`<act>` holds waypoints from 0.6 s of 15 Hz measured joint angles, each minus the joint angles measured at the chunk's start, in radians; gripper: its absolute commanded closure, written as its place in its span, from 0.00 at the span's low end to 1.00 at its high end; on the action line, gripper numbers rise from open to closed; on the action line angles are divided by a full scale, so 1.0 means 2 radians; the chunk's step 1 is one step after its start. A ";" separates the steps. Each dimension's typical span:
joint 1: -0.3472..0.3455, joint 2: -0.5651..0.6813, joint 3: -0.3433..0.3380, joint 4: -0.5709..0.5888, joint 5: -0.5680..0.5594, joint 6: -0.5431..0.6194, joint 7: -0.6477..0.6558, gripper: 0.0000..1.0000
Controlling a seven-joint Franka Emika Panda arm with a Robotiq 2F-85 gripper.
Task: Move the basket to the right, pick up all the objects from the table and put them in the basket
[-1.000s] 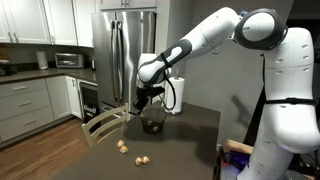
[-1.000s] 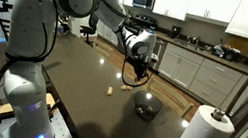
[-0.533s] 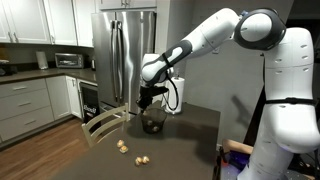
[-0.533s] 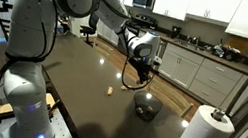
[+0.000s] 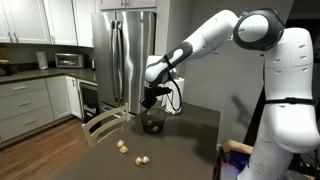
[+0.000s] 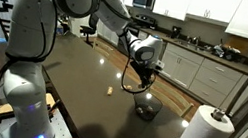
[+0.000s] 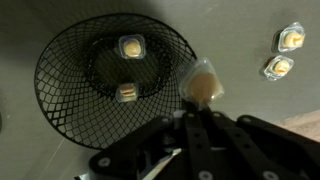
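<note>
Over the far part of the tabletop [image 5: 195,125], in an exterior view, the claw [image 5: 152,101] hangs just above the basket [image 5: 153,124]. Four loose pieces [image 5: 122,146] lie well apart from the basket, near the front edge. In an exterior view, the claw [image 6: 145,80] is above the basket [image 6: 146,105], with several pieces on the tabletop [image 6: 81,82] nearby. In the wrist view, the claw [image 7: 203,102] is pinched on a held piece [image 7: 203,82] at the rim of the basket [image 7: 50,90]. Two basket pieces [image 7: 130,46] lie inside. Two outer pieces [image 7: 291,39] rest beyond it on the tabletop [image 7: 240,30].
</note>
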 measured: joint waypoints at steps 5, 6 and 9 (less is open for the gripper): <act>-0.008 0.000 -0.003 -0.006 0.000 0.003 0.000 0.56; -0.008 0.000 -0.003 -0.007 0.000 0.003 0.000 0.49; -0.008 0.000 -0.003 -0.007 0.000 0.004 0.000 0.31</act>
